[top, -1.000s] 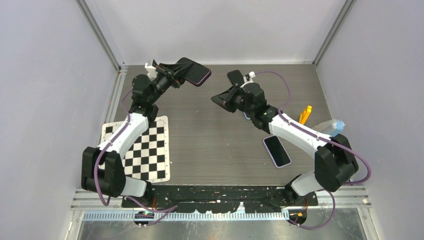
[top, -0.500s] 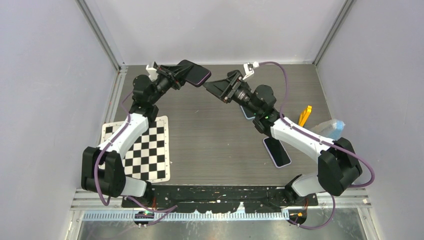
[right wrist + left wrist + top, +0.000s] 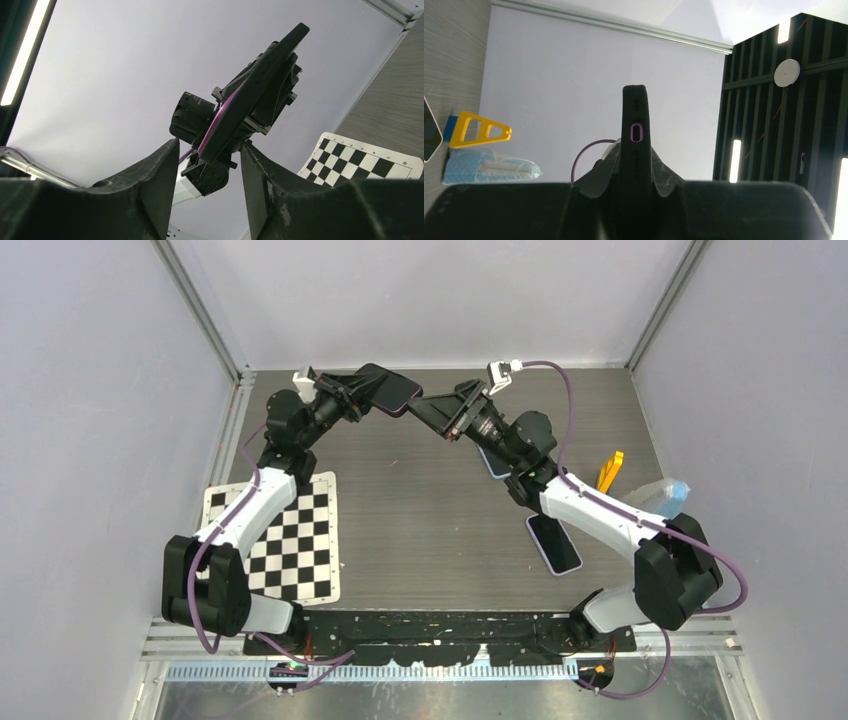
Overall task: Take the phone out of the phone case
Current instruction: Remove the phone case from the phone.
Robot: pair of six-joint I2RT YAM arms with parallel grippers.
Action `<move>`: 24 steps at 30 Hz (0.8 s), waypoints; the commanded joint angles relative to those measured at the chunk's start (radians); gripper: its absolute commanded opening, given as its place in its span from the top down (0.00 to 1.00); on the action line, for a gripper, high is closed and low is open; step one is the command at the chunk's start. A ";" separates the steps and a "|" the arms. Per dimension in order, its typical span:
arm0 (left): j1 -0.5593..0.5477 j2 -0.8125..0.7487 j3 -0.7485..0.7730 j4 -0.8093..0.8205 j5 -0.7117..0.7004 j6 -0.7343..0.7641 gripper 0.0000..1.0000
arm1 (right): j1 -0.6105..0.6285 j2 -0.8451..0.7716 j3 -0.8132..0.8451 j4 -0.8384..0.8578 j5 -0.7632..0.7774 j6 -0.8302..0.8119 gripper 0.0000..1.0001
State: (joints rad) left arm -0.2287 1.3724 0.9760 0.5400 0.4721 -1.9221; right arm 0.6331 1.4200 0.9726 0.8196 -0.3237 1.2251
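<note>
Presently, in the top view, the left gripper [image 3: 360, 390] is clamped on the cased phone [image 3: 392, 388] in the upper middle of the frame, holding it clear of the table [image 3: 420, 530]. The right gripper [image 3: 416, 406] sits just right of it, at the phone's free end. Contact cannot be judged from above. A spare phone [image 3: 553, 543] lies on the table at right centre.

In the left wrist view, the cased phone [image 3: 636, 125] stands edge-on at mid-frame, pinched at its lower end. That end is cut off by the gripper body.

In the right wrist view, the jaws are parted and astride the phone's near end [image 3: 250, 90], gripping nothing. A gap shows beside the left-hand finger [image 3: 160, 180]. The other finger is very near, and I cannot tell whether it touches.

Risks, as judged:
- If the right gripper closes across case and phone together, the two would not separate.
- A pull against the narrow left-hand pinch could twist the phone loose and drop it.

Hard to make out:
- Where the case ends and the phone begins. Only a purple line along the edge hints at it.
</note>
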 commanded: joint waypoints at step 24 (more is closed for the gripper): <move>-0.017 -0.041 0.091 0.132 -0.037 -0.029 1.00 | 0.008 0.102 0.066 -0.461 0.171 -0.022 0.99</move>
State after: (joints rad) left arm -0.2436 1.3720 1.0164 0.5480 0.4229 -1.9354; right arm 0.6361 1.5440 1.0210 0.3958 -0.1902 1.2327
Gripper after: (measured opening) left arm 0.169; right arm 0.027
